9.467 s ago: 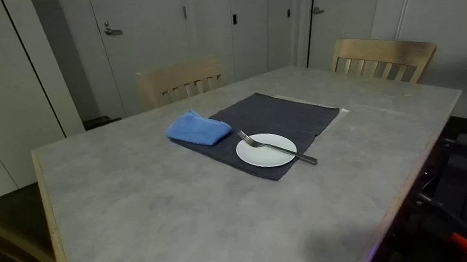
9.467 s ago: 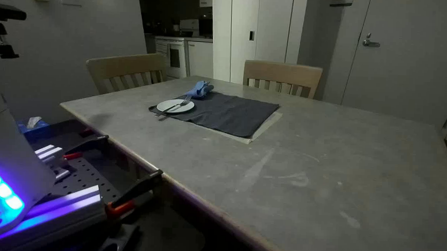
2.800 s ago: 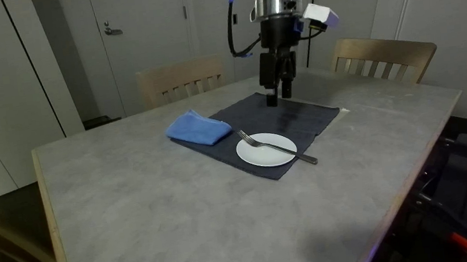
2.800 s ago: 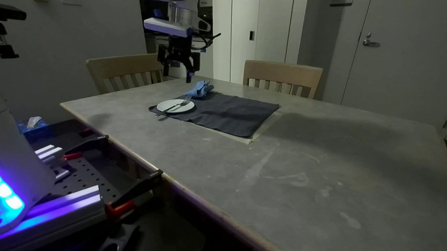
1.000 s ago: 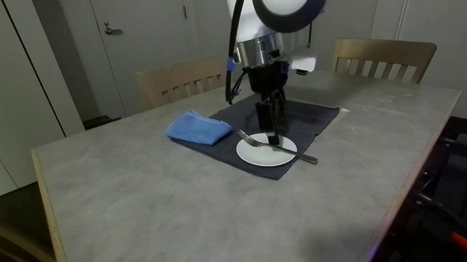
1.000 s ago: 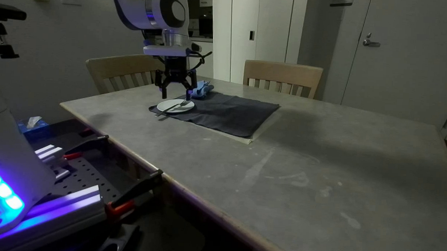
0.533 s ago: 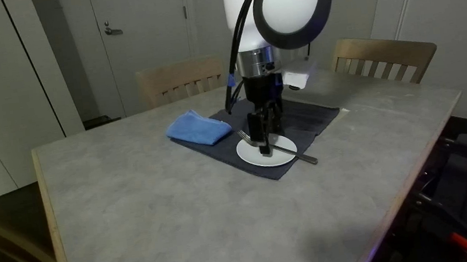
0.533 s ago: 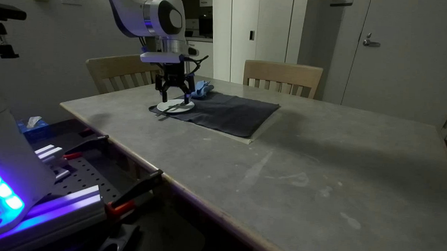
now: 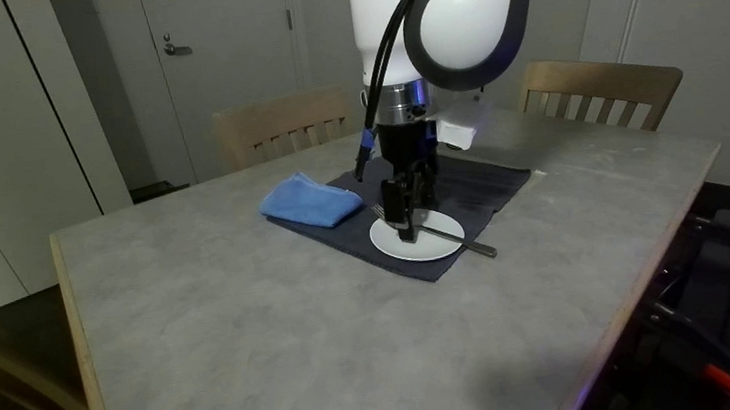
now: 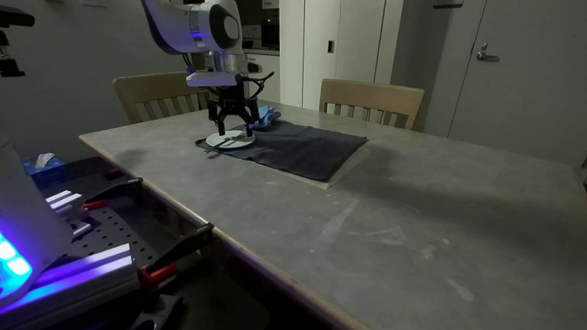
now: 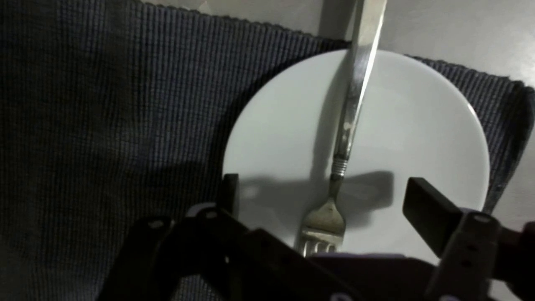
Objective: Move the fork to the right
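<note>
Lowered from higher up since an earlier frame, a robot arm [image 9: 468, 21] has its black fingers [image 11: 430, 213] down over the white plate [image 11: 422, 125], spread wide apart, with the fork [image 11: 347, 125] between them. Seen from the wrist, the utensil's neck lies in the gap, clear of both fingers; whether either tip touches the plate cannot be told. Unmoved since that frame, the slender silver fork stretches across the plate, its tines toward the folded blue cloth [image 9: 309, 201] beside the plate, its handle reaching past the opposite rim, above the counter [image 9: 285, 351]. Under the plate spreads a dark placemat [image 10: 303, 150], most of it to one side. Wooden chairs [image 10: 371, 95] stand beyond the plate, at the counter's far edge, in both exterior views.
</note>
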Controlling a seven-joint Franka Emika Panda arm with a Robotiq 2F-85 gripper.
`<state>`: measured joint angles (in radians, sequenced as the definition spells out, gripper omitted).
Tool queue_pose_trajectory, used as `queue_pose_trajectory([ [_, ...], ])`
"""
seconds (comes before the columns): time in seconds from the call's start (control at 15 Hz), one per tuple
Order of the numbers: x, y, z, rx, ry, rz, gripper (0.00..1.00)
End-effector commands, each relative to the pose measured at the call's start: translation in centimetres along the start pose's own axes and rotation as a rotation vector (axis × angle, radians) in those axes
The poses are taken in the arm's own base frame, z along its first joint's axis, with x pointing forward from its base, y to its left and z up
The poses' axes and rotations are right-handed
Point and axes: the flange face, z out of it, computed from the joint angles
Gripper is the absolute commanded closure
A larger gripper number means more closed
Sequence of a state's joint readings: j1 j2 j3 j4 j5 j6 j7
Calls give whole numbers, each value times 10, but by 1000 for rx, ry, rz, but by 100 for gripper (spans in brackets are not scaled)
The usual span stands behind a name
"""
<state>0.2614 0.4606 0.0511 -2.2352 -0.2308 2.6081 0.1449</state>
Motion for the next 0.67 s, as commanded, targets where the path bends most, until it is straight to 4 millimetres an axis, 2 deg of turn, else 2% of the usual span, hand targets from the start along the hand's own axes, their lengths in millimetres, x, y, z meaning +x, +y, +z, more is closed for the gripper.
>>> queue_pose_trajectory([
  [0.0,0,1,6,-8,22,0,0],
  [0.27,0,-4,8,-2,21,-8,0],
  [0.6,-6,-7,21,24,-8,-9,0],
])
